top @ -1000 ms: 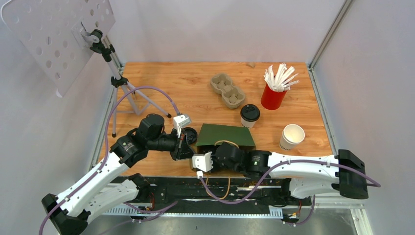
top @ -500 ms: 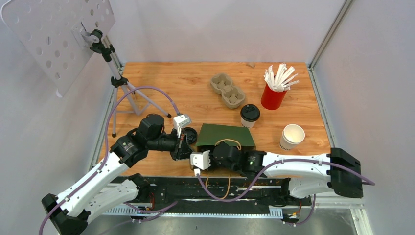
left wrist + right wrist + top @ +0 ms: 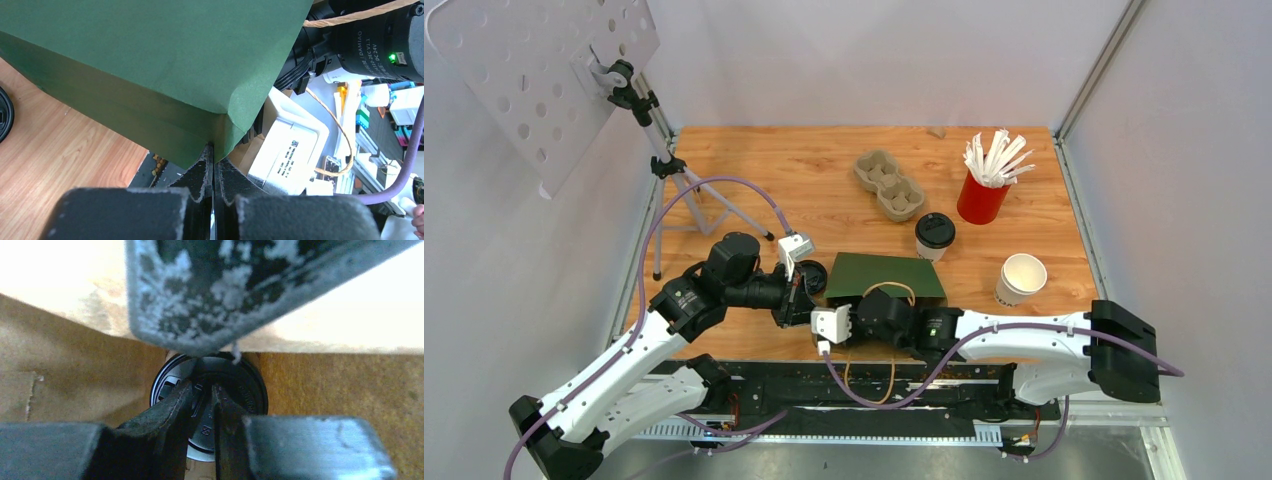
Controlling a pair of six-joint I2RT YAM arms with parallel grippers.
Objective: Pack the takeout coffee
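While the left gripper (image 3: 214,156) pinches the bag (image 3: 886,275) corner tight, probably to steady it, the right gripper (image 3: 202,405) sits nearly closed over a lid (image 3: 250,390), hold unclear; the lidded cup (image 3: 934,236) and open cup (image 3: 1021,278) stand outside.

Green bag (image 3: 886,276) at near edge, right claw (image 3: 202,390) seemingly inside it, black lid (image 3: 247,390) close ahead, open wood (image 3: 754,165) far left

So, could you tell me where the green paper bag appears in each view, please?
Top external: the green bag lies at centre.
Left wrist: the bag fills the upper frame; the left tool pinches its corner.
Right wrist: no green shows.
Shared landmark: loose black lid, at left wrist's left edge.
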